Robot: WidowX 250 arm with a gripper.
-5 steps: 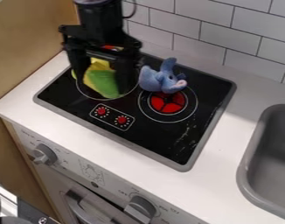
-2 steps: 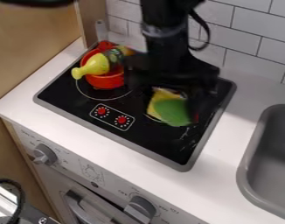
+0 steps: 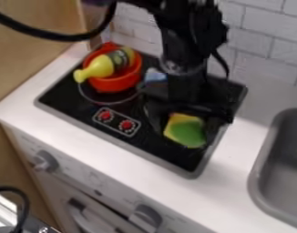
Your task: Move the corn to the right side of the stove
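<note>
Black WidowX arm enters from the top edge, hanging near vertical over the right part of the black toy stove top. Black two-finger gripper points down, jaws closed on the yellow-and-green toy corn, one finger each side. Corn is over the stove's right side, near the grey rim. Can't tell if it touches the surface.

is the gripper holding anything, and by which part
The gripper has the corn between its jaws, held from either side; exactly where they touch it can't be made out.
</note>
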